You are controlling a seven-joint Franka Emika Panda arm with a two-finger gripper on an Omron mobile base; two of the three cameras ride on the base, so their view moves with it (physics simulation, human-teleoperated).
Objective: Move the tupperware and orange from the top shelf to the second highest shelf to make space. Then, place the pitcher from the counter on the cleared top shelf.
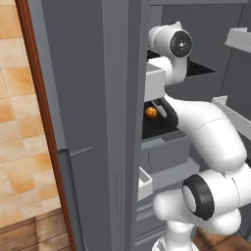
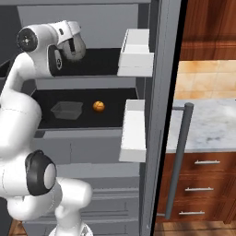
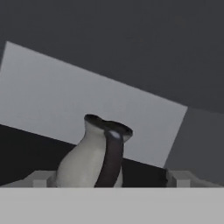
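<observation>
The pitcher point(image 3: 94, 159) stands upright on the top shelf point(image 2: 101, 62), its handle facing the hand camera, between the spread tips of the end effector point(image 3: 109, 178), which stands released around it. The tupperware point(image 2: 67, 110) and the orange point(image 2: 98, 106) sit apart on the second highest shelf point(image 2: 83, 133), evidently placed there to free the space above

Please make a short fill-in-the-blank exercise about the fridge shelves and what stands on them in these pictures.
1. The orange lies on the second highest shelf, beside the ____.
2. In the hand view, the pitcher stands ____ on a dark shelf.
3. Its handle is ____ than its grey body.
4. The gripper has its jaws ____.

Missing words: tupperware; upright; darker; open
</observation>
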